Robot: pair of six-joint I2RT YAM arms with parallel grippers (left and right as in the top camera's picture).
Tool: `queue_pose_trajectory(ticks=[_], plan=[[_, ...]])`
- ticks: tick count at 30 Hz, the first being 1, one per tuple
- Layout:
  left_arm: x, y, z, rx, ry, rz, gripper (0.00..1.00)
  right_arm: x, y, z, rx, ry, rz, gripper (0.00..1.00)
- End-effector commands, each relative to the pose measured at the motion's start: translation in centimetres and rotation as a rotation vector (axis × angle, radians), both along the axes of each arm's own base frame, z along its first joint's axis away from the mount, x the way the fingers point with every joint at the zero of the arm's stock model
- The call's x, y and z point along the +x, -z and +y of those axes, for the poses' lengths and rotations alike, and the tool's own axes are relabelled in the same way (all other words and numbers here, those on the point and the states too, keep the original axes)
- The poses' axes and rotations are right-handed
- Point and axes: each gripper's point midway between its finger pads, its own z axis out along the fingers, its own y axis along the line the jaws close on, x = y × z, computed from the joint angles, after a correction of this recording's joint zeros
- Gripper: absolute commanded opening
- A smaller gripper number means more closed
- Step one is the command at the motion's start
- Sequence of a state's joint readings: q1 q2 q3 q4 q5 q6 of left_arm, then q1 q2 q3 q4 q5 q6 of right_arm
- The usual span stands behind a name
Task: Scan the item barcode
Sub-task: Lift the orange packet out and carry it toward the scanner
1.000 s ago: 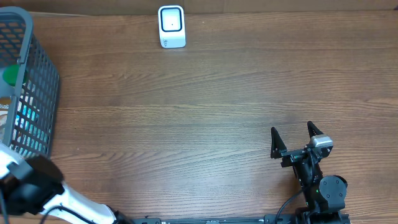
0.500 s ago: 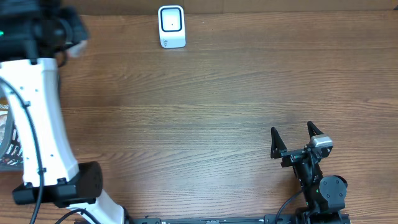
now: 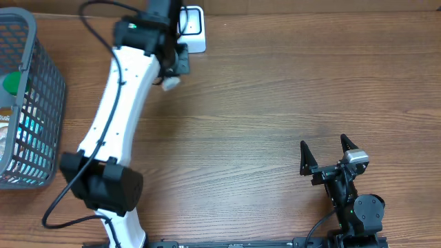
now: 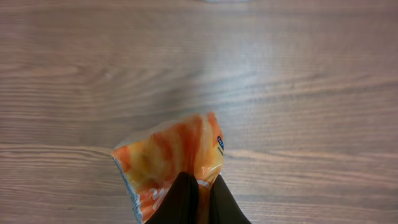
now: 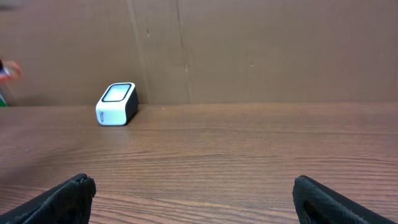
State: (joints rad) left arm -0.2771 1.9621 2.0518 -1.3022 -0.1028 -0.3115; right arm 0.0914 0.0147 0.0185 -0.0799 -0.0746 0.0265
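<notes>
Left gripper (image 4: 198, 190) closed, right gripper (image 3: 322, 145) wide

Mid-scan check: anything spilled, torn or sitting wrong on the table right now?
Nothing stands out. The left pincer is shut on the orange packet, crumpled only at the pinch. The scanner stands upright by the back wall, the basket sits at the left edge, and the right pincer is open, empty.

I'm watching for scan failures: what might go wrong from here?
The left gripper pinches only one end of the orange packet, so it may slip or swing. No barcode shows, so the wrong face might meet the scanner. The left arm crowds the scanner and might knock it.
</notes>
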Motion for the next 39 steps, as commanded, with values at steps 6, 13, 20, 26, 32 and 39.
queue_pose_trajectory(ticks=[6, 13, 20, 26, 32, 39], plan=[[-0.4, 3.0, -2.4, 0.009, 0.044, 0.035, 0.04, 0.0, 0.2, -0.1, 0.006, 0.005, -0.003, 1.00], [-1.3, 5.3, -3.7, 0.009, 0.077, 0.068, 0.04, 0.0, 0.2, -0.1, 0.006, 0.005, -0.003, 1.00], [-1.6, 7.1, -5.3, -0.028, 0.103, 0.079, 0.04, 0.0, 0.2, -0.1, 0.006, 0.005, -0.003, 1.00], [-1.4, 6.9, -7.4, -0.086, 0.134, 0.056, 0.04, 0.0, 0.2, -0.1, 0.006, 0.005, -0.003, 1.00], [-2.0, 6.9, -8.7, -0.096, 0.123, 0.061, 0.04, 0.0, 0.2, -0.1, 0.006, 0.005, -0.003, 1.00], [-1.3, 7.1, -9.4, -0.069, 0.125, 0.010, 0.04, 0.0, 0.2, -0.1, 0.006, 0.005, -0.003, 1.00]])
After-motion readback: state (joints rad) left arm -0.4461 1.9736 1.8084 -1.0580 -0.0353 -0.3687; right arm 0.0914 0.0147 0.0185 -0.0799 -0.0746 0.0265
